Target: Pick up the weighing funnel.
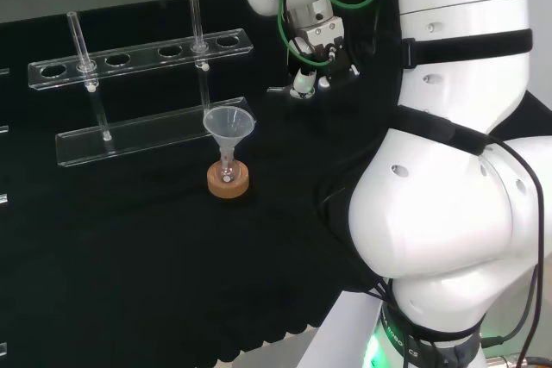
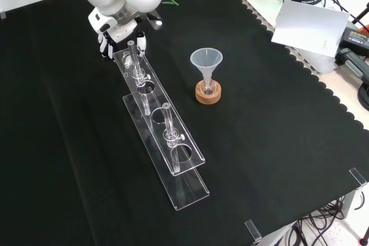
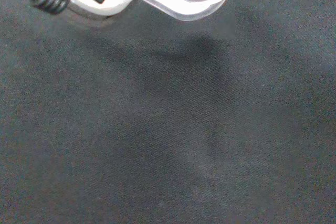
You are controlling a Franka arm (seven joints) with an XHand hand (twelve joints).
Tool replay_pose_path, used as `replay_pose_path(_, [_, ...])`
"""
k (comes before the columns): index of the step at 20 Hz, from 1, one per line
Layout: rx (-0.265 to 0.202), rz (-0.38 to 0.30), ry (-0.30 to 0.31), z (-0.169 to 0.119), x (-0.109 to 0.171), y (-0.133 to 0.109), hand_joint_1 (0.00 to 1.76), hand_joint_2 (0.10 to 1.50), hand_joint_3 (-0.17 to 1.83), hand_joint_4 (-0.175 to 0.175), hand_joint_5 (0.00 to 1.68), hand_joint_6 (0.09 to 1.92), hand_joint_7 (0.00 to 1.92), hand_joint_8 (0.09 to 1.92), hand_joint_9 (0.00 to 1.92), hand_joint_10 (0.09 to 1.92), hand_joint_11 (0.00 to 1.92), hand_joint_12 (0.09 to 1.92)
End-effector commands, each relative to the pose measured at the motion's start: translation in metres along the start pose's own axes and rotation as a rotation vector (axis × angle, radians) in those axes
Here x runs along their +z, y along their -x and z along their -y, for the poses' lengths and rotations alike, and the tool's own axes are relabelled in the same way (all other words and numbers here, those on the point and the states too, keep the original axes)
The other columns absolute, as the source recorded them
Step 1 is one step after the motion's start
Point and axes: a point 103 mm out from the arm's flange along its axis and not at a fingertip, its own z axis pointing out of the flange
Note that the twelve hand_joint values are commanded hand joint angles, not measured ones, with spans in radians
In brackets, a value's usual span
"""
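The weighing funnel (image 3: 203,2), a small clear scoop-like piece, is seen close up in the wrist view beside a blurred white part of the hand (image 3: 102,1). It hangs above bare black cloth, with its shadow below it. In the head view the hand (image 1: 312,59) is raised over the cloth just left of the arm's white links, its fingers curled, and a thin piece sticks out to its left. From the front, the hand (image 2: 118,31) hovers at the far end of the tube rack (image 2: 173,159).
The big funnel (image 2: 206,61) stands with its stem in a small flask on a cork ring (image 2: 208,93), right of the rack in the front view. The clear rack (image 1: 138,53) has two upright support rods. The cloth's scalloped edge runs down the front view's right.
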Motion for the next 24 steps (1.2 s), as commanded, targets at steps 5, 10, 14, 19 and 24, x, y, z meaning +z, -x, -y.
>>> replay_pose_path(5, [0.006,0.065,0.017,0.025,-0.029,0.012,1.08,0.72,0.63,0.175,1.16,0.86,0.62,0.63,0.97,0.38,0.71,1.15])
replay_pose_path(10, [0.008,0.091,0.025,0.039,-0.038,0.015,1.09,0.71,0.64,0.175,1.17,0.85,0.62,0.63,0.96,0.38,0.71,1.14])
replay_pose_path(14, [0.008,0.113,0.024,0.051,-0.042,0.015,1.09,0.71,0.64,0.175,1.17,0.85,0.62,0.63,0.96,0.38,0.71,1.14])
replay_pose_path(19, [0.008,0.140,0.014,0.064,-0.050,0.015,1.09,0.71,0.64,0.175,1.17,0.85,0.63,0.63,0.96,0.37,0.71,1.14])
replay_pose_path(24, [0.022,0.178,0.011,0.082,-0.062,0.012,1.09,0.71,0.64,0.175,1.17,0.85,0.63,0.63,0.96,0.37,0.72,1.14])
